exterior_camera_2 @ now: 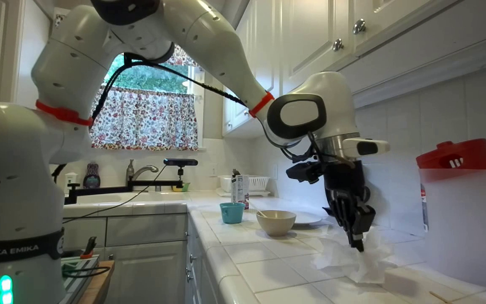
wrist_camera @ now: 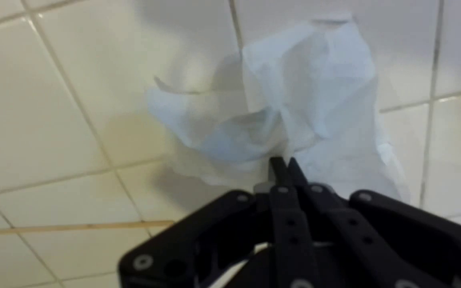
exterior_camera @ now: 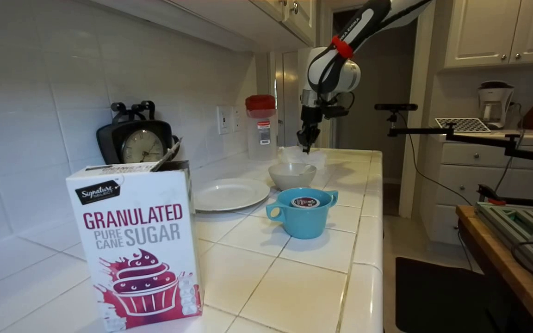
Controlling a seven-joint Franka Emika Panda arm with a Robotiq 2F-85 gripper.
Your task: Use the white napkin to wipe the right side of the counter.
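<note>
The white napkin (wrist_camera: 334,80) lies crumpled on the white tiled counter (wrist_camera: 34,104), with folds standing up. It also shows in both exterior views, as a pale heap (exterior_camera_2: 365,266) (exterior_camera: 317,158) beside the tall container and behind the bowl. My gripper (wrist_camera: 284,160) points down at the napkin, its two fingertips nearly together. Napkin folds run into the fingertips, so it appears pinched there; the exact contact is partly hidden. In an exterior view the fingertips (exterior_camera_2: 357,247) are low over the napkin's middle. In an exterior view the gripper (exterior_camera: 307,149) is above and behind the bowl.
A red-lidded clear container (exterior_camera_2: 464,211) stands close beside the napkin, near the wall. A beige bowl (exterior_camera_2: 276,223), a white plate (exterior_camera: 232,194), a teal cup (exterior_camera: 304,217), a sugar box (exterior_camera: 137,249) and a black clock (exterior_camera: 137,138) stand along the counter. Cabinets (exterior_camera_2: 310,38) hang above.
</note>
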